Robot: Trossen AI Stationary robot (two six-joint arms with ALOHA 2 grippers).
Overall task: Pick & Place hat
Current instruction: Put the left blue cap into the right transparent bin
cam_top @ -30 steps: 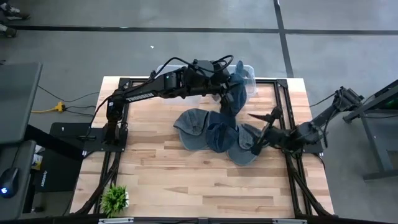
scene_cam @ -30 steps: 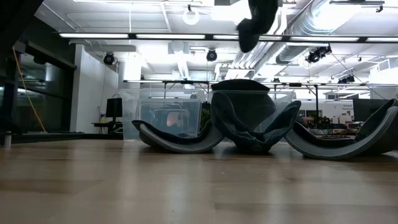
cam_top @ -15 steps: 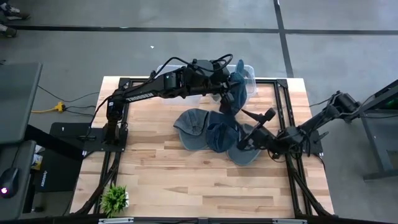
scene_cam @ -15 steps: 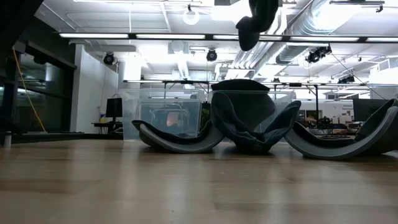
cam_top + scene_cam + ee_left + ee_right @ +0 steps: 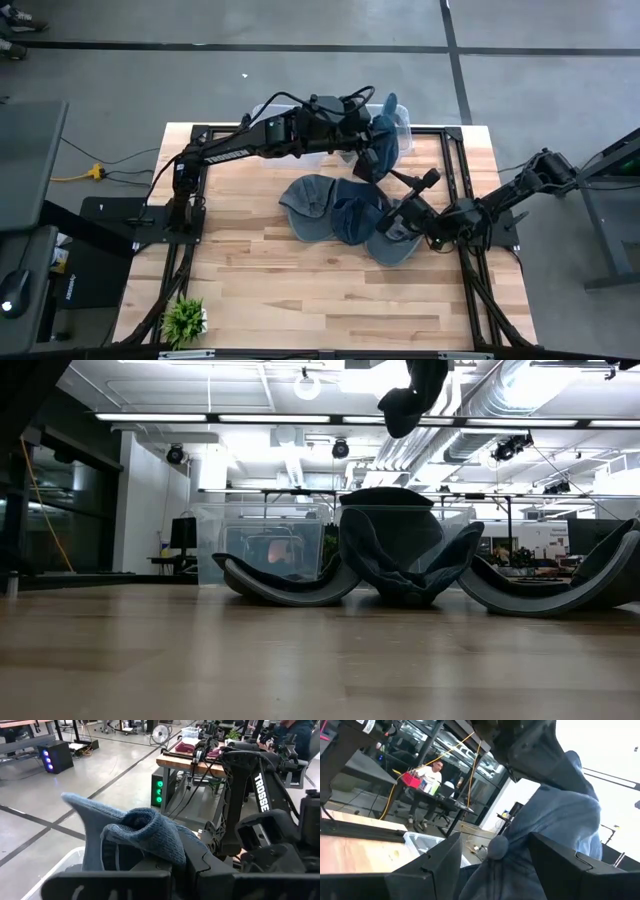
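A blue denim hat (image 5: 380, 148) hangs from my left gripper (image 5: 362, 135), which is shut on it high over the table's far side, beside the clear bin (image 5: 402, 115). In the low view the hat (image 5: 412, 395) hangs at the top edge. My right gripper (image 5: 402, 200) stands open just right of the hanging hat and points slantwise up at it. In the right wrist view its fingers (image 5: 435, 865) frame the hat's crown (image 5: 550, 820). Three more denim hats (image 5: 312, 195), (image 5: 355, 215), (image 5: 395, 242) lie on the wood, crowns down. My left gripper holds a bunched fold of the hat's cloth (image 5: 150, 832), coming level from the table's left. The cloth covers the fingertips, so the exact part is hidden. The brim (image 5: 80, 810) sticks up and the rest hangs below, clear of the table. Whether my right gripper touches the hat, I cannot tell.
The clear bin (image 5: 262, 540) stands at the far edge behind the lying hats (image 5: 290, 582). A small green plant (image 5: 185, 320) sits at the near left corner. Bare wood lies across the near half of the table.
My right gripper has moved toward the table's left, in toward the hanging hat, and has tipped its fingers upward while staying open. The lifted hat has stayed where it was.
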